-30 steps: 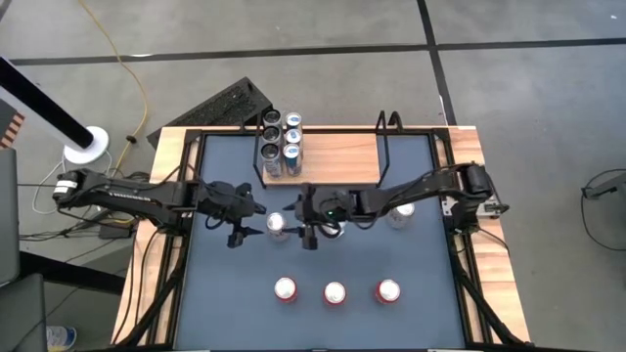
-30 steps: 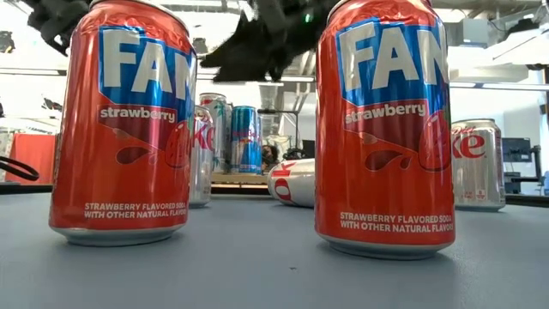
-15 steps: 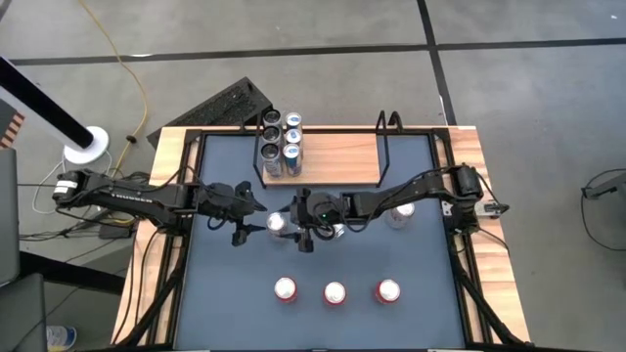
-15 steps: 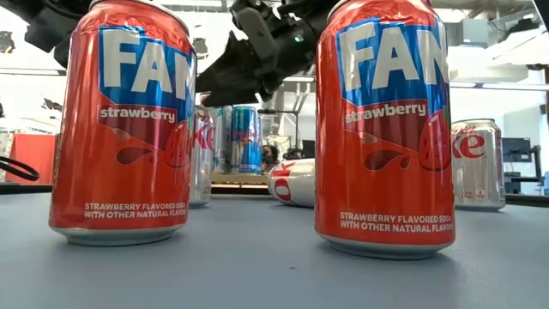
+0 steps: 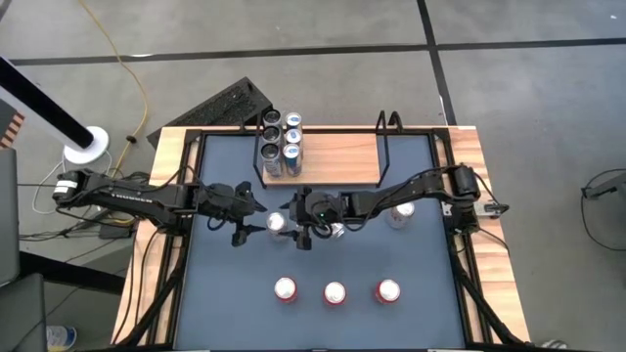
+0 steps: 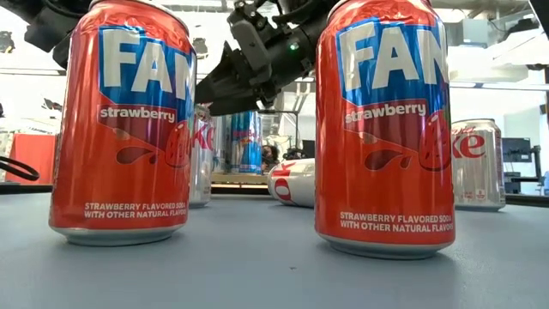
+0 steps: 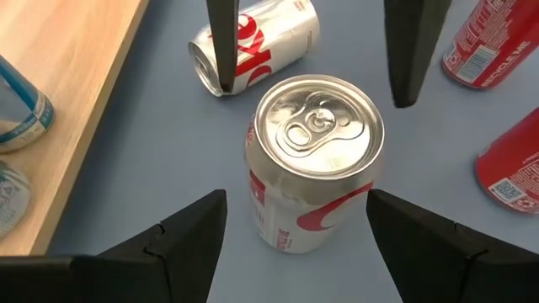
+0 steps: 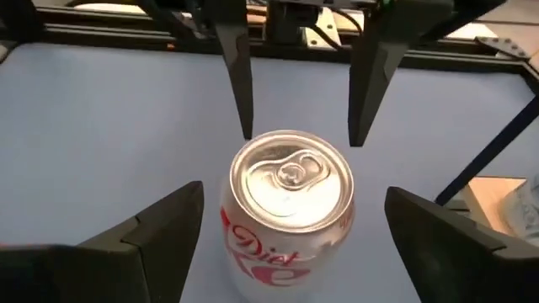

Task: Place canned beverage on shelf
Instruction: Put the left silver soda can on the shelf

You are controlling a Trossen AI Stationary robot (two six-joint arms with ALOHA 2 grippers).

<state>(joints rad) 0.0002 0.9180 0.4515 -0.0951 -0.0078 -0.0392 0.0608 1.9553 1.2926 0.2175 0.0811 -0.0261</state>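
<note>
Both grippers, right gripper (image 8: 290, 210) wide and left gripper (image 7: 295, 219) narrower, straddle one upright can (image 5: 278, 224) untouched between their fingers; closing together risks collision or tipping.

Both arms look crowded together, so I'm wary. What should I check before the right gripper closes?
1. Diet Coke can upright: ok.
2. Right gripper open, one finger on each side of the can: ok.
3. Left gripper clear of that can: not ok, it is open around the same can.
4. Free space on the shelf beside the six shelved cans: ok.
5. Tipped can out of the way: cannot tell.
</note>
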